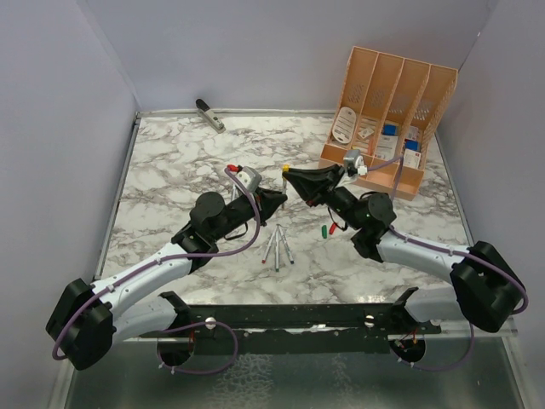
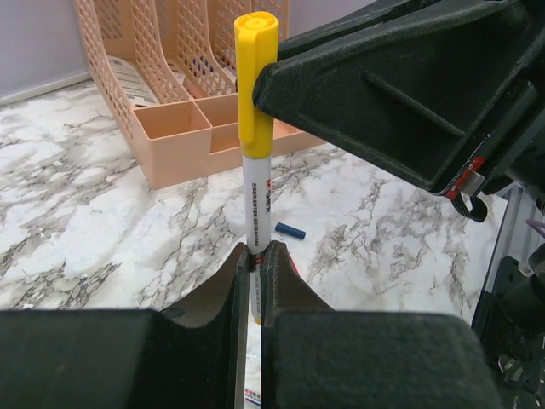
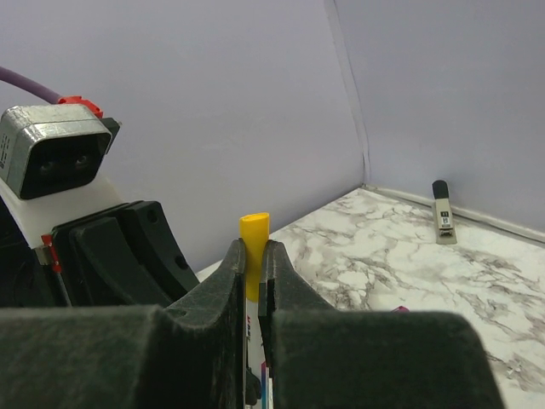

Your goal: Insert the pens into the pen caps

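Observation:
My left gripper (image 1: 278,197) (image 2: 255,249) is shut on the lower barrel of a silver-grey pen (image 2: 257,196) and holds it upright above the table. A yellow cap (image 1: 285,168) (image 2: 255,77) sits on the pen's top end. My right gripper (image 1: 291,176) (image 3: 253,247) is shut on that yellow cap (image 3: 254,234), so the two grippers meet at mid-table. Other pens (image 1: 278,247) lie together on the marble in front of the arms. A green cap (image 1: 324,230) and a red cap (image 1: 334,227) lie to their right. A blue cap (image 2: 289,231) lies on the table.
An orange desk organizer (image 1: 387,119) (image 2: 170,128) stands at the back right with small items in it. A grey-black stapler-like tool (image 1: 209,115) (image 3: 442,223) lies at the back left by the wall. Purple-grey walls close three sides.

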